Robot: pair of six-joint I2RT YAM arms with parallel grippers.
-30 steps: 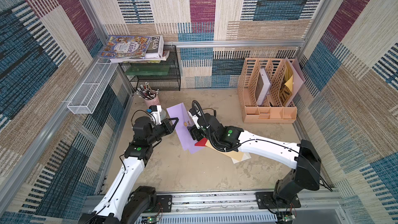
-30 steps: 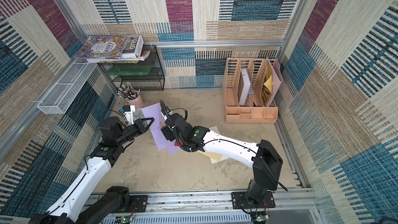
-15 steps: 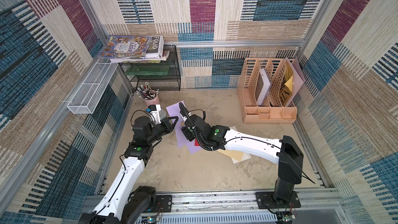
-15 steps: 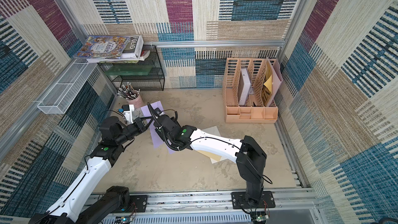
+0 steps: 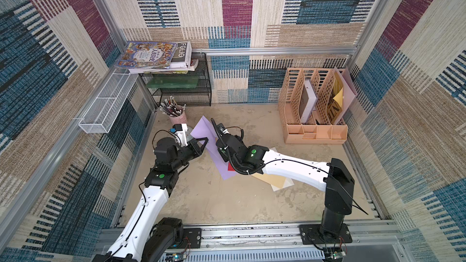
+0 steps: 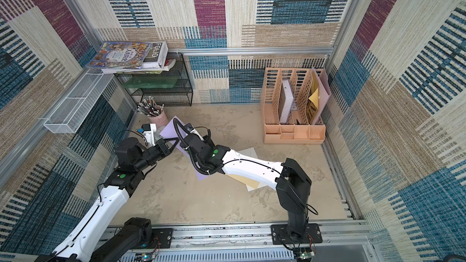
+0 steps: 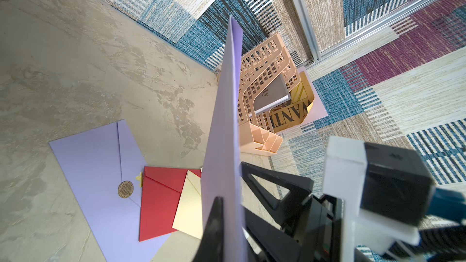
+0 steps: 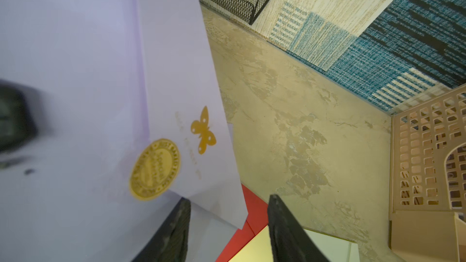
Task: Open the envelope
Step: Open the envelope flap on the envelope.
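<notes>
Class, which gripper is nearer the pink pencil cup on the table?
Left. The left gripper, shut on a lilac envelope, is just in front of the pencil cup; the right gripper is farther off, closing on the envelope.

"FOLIO" stands in white capitals on the dark cover of a book point(image 5: 182, 52) point(image 6: 156, 51), in the stack on top of the black wire shelf point(image 5: 205, 81) at the table's far left corner. The colourful picture book point(image 5: 147, 55) lying on that stack bears large Chinese characters, too small to read surely. In the left wrist view, "WANTI" shows in dark capitals on a yellow magazine point(image 7: 290, 119) standing in the peach file organiser point(image 7: 262, 71). The lilac envelope point(image 8: 75, 59) carries a round gold seal point(image 8: 154, 169) whose ring of lettering is too blurred to read, and a gold butterfly sign point(image 8: 203, 129) beside faint, unreadable writing.
</notes>
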